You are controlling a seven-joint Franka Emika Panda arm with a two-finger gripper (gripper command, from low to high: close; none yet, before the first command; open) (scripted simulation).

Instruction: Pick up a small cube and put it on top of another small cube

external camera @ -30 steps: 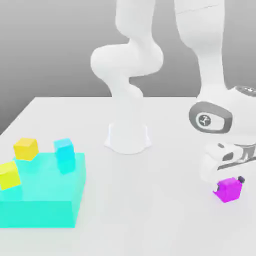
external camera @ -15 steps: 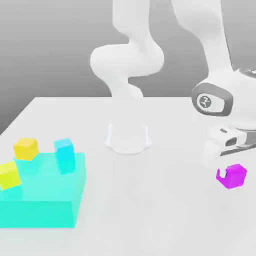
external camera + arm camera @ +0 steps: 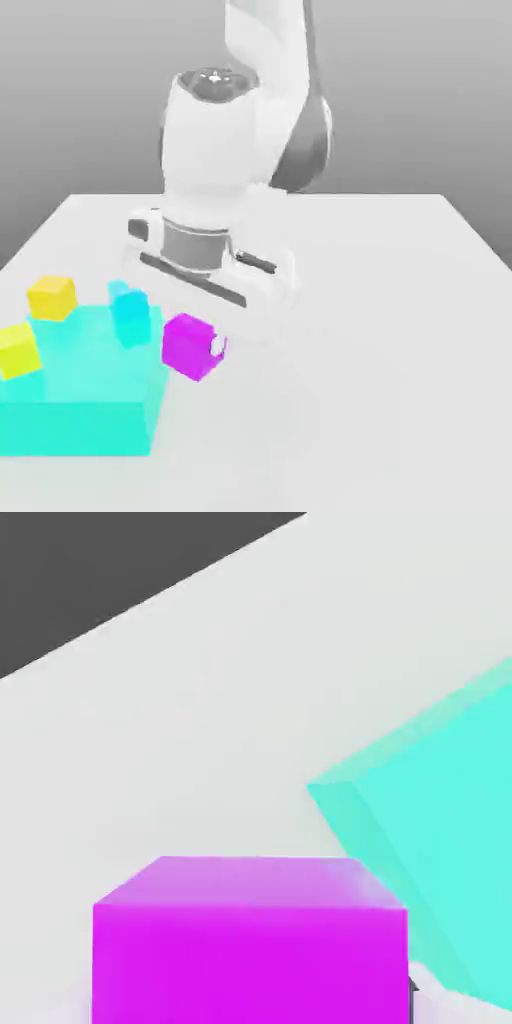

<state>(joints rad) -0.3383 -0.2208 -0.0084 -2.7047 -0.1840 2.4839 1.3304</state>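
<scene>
The white two-finger gripper (image 3: 215, 343) is closed on the small plain magenta cube (image 3: 192, 347), holding it up at its fingertips, below the hand. Beside the held cube, toward the exterior view's left, is the large turquoise block (image 3: 85, 355). On the block, farther from the hand than the magenta cube, sit a small cyan block (image 3: 130, 313), an orange-yellow cube (image 3: 52, 298) and a bright yellow cube (image 3: 17, 351).

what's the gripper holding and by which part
The gripper holds the magenta cube by its sides, a fingertip visible against one side face in the exterior view.
</scene>
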